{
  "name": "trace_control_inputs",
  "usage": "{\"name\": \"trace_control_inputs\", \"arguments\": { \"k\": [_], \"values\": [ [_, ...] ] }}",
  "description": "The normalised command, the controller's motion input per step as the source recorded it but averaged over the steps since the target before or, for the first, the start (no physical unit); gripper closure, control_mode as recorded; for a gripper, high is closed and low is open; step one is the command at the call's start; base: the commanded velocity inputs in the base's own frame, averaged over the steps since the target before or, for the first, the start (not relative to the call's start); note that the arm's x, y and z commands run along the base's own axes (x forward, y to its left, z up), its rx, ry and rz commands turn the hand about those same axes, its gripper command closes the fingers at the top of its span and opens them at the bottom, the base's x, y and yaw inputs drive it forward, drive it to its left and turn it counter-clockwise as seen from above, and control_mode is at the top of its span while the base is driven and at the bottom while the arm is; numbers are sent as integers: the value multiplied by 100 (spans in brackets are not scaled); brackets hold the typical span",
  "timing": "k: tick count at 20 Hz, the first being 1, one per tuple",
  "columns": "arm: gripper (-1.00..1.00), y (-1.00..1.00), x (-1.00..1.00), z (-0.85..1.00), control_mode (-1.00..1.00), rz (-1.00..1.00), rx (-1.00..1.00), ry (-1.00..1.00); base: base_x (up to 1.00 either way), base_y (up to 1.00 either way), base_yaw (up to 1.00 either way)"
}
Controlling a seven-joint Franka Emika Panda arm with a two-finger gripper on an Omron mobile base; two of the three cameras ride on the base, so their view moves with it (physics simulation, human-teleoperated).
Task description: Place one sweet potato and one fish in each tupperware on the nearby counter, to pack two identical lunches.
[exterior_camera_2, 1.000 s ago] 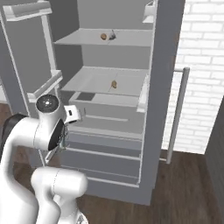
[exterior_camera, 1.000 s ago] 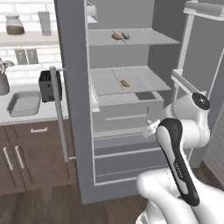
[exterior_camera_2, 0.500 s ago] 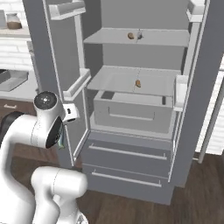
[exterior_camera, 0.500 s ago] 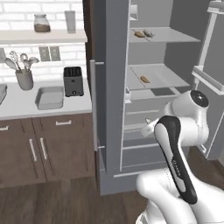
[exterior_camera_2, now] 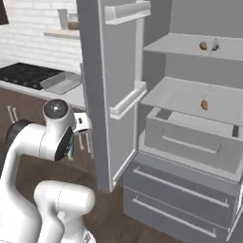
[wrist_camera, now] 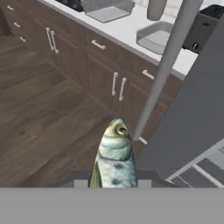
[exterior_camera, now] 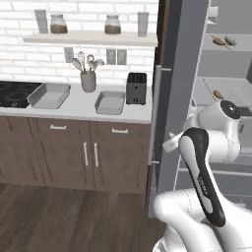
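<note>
Base driven leftward since the earlier frames: whole scene shifted right in both base views, fridge now at the right edge of the left base view, table (exterior_camera: 83,106) and dark cabinets now across its left and centre. No shift of the things themselves to report. End effector (wrist_camera: 114,183) closed on a fish (wrist_camera: 114,157), jaws narrowed against its sides; fish grey-green, mottled, head pointing away from the hand, held in the air above the wooden floor (wrist_camera: 48,113) in front of the cabinets. Finger tips mostly hidden behind the fish body in the hand view. Two tupperware trays on the table: near tupperware (exterior_camera: 110,102) just left of the black toaster (exterior_camera: 136,88), far tupperware (exterior_camera: 49,95) further left, beside the black cooktop (exterior_camera: 12,93). Both trays seen without contents in the left base view. Utensil holder (exterior_camera: 88,81) standing behind and between the two trays, near the wall. Wall shelf (exterior_camera: 88,39) above, carrying jars. Fridge door (exterior_camera_2: 102,85) standing open; upper fridge shelf (exterior_camera_2: 190,47) carrying a sweet potato (exterior_camera_2: 203,45) and a second fish (exterior_camera_2: 215,45) close beside it; lower fridge shelf (exterior_camera_2: 185,97) carrying another sweet potato (exterior_camera_2: 204,105). Arm folded close to the base, wrist at cabinet height, well apart from both trays.
</note>
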Motion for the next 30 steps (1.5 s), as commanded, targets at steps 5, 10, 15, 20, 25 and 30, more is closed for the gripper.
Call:
{"name": "trace_control_inputs", "arguments": {
  "k": [5,10,15,20,25,30],
  "values": [
    [100,0,0,0,100,0,0,0,43,91,67],
    [100,0,0,0,100,0,0,0,98,80,37],
    [100,0,0,0,100,0,0,0,100,45,-2],
    [100,0,0,0,100,0,0,0,100,70,-25],
    [100,0,0,0,100,0,0,0,100,80,-33],
    [100,0,0,0,100,0,0,0,100,40,-40]
  ]
}}
